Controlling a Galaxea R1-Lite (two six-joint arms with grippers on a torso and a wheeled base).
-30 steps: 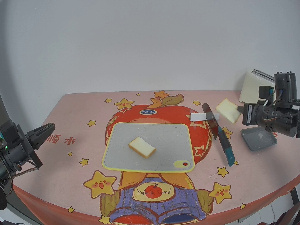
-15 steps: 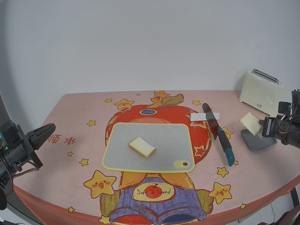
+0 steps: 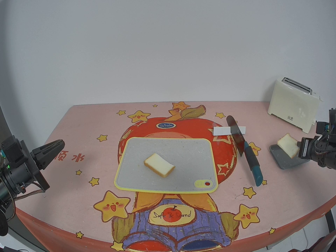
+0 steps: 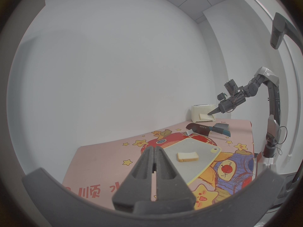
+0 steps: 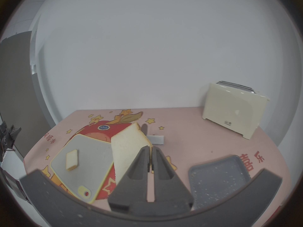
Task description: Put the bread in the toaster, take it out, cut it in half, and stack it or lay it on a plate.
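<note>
**Right pincer holds one piece of bread off to the right of the cutting board**

The right gripper [image 3: 298,147] is clamped on a piece of bread [image 3: 287,145]. Its fingers pinch one edge, and the piece hangs tilted in the air. This is well to the right of the cutting board [image 3: 189,158], over the far edge of a grey plate [image 3: 281,158].

A second piece of bread [image 3: 159,165] lies flat near the middle of the board. Just beside the board's right edge a knife [image 3: 245,147] lies on the table [image 3: 87,130]. Its blade points away from the robot and crosses a white strip of paper [image 3: 220,131]. The toaster [image 3: 294,104] stands far right of the board and further back.

The left gripper [image 3: 60,144] hovers well left of the board. Its fingers are pressed together with nothing between them.
</note>
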